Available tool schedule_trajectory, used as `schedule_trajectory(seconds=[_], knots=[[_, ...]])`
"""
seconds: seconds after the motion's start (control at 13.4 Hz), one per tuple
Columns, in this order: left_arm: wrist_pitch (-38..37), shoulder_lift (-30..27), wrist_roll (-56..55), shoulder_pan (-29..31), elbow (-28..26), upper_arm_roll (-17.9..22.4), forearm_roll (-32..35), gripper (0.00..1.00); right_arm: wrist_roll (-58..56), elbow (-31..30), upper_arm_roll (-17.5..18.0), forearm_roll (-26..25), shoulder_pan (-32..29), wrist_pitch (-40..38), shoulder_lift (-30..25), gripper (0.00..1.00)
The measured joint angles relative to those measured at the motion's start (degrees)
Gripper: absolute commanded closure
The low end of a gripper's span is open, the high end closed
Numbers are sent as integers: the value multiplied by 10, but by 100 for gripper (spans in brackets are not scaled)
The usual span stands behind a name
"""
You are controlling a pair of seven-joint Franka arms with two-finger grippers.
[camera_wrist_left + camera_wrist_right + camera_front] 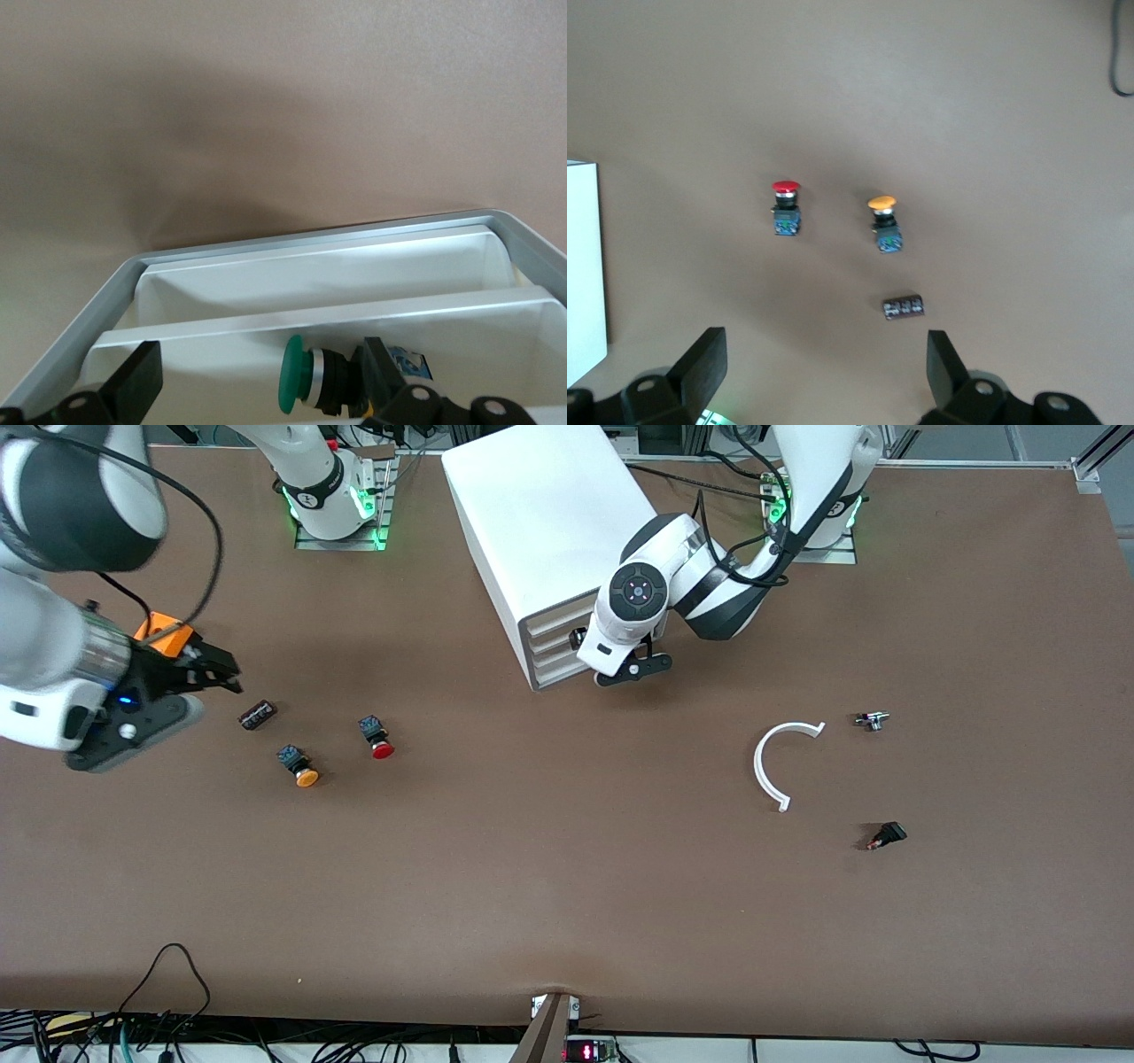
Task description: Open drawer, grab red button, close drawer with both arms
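The red-capped button [379, 740] [786, 208] lies on the brown table toward the right arm's end. The white drawer cabinet [549, 531] stands at the back middle, and in the front view none of its drawers [554, 646] sticks out. My left gripper [631, 669] [257, 382] is open right at the drawer fronts. Its wrist view looks into a white drawer tray [221, 350] where a green-capped push button [306, 381] lies between the fingers. My right gripper [217, 673] [824, 363] hangs open over the table beside the red button, holding nothing.
An orange-yellow-capped button [301, 766] and a small dark cylinder [257, 715] lie near the red one. An orange block is part of the right gripper. A white C-shaped ring [780, 766], a small metal part [873, 720] and a black part [886, 835] lie toward the left arm's end.
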Motion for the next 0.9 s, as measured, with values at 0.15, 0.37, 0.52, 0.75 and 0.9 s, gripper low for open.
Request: schedule_trajectory(seconds=[0.15,0.37,0.52,0.75,0.9], knots=[[-14,-5,10,23,11,0,0,0,-9,0,11,0,-29,-12,-16,0],[-95,-18,85,76,69,1,28,0,-9,0,13,-1,-38,-14,-35,0],[-144,-24,168,125,109,2,51,0,-9,0,11,-3,-42,-26,-47,0],[-194,-26,300,201,165,4,95,0,-8,0,-6,-4,-48,-63,-51,0],[-209,-27,369,243,207,4,102,0,-8,0,-21,-5,-49,-79,-51,0]])
